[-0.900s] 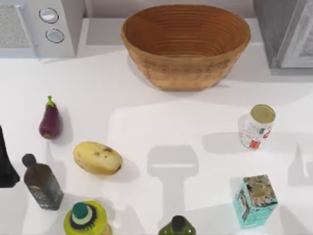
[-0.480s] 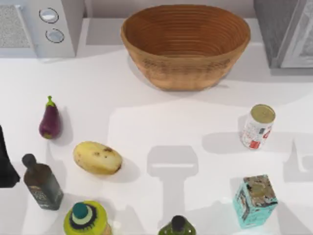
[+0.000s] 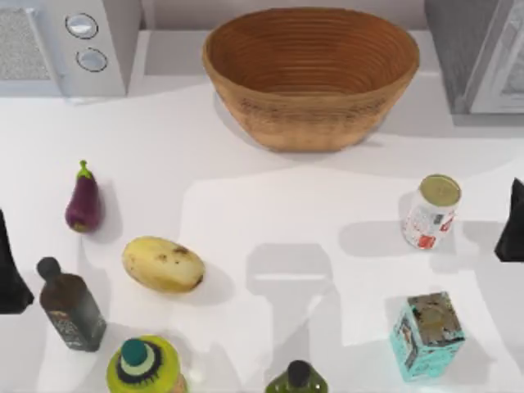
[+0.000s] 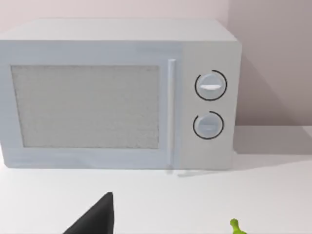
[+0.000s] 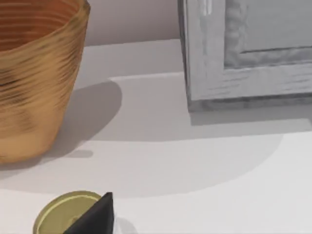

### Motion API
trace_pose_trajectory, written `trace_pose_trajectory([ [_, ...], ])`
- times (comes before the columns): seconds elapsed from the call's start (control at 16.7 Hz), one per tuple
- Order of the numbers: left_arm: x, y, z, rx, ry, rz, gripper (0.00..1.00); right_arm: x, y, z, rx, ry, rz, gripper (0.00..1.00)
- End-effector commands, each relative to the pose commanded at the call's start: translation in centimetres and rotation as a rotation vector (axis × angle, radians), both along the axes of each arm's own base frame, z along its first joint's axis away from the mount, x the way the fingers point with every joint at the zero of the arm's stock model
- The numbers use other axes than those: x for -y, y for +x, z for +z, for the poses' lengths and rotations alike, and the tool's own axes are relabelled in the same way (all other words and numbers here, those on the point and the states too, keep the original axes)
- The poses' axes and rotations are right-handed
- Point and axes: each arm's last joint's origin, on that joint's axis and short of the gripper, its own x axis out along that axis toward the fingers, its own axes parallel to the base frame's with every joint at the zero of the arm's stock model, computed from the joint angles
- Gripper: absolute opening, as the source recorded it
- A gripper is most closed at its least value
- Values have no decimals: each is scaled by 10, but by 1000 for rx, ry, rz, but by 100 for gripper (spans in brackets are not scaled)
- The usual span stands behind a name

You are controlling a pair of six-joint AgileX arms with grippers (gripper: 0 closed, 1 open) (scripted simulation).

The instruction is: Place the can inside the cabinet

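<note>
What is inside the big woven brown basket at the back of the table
Nothing visible: the top view shows the woven brown basket with only bare ribbed walls and floor. The inside of its near wall is hidden by the rim, so something small lying tight against it would be covered.

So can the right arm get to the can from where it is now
Probably yes. The right gripper sits at the table's right edge, level with the can, and only bare table lies between them. The teal carton stands nearer the front, out of the way.
</note>
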Motion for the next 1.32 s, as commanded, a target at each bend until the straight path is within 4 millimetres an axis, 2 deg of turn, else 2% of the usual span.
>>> trace_pose_trajectory([
  [0.3, 0, 0, 0, 0, 0, 0, 100, -48, 33, -27, -125, -26, 1, 100],
  [0.6, 0, 0, 0, 0, 0, 0, 100, -84, 43, -64, -205, -78, 2, 100],
  [0.78, 0, 0, 0, 0, 0, 0, 100, -90, 42, -74, -224, -96, 3, 100],
  [1.14, 0, 0, 0, 0, 0, 0, 100, -89, 45, -69, -213, -88, -1, 100],
  [1.32, 0, 0, 0, 0, 0, 0, 100, -83, 56, -65, -227, -100, 2, 100],
])
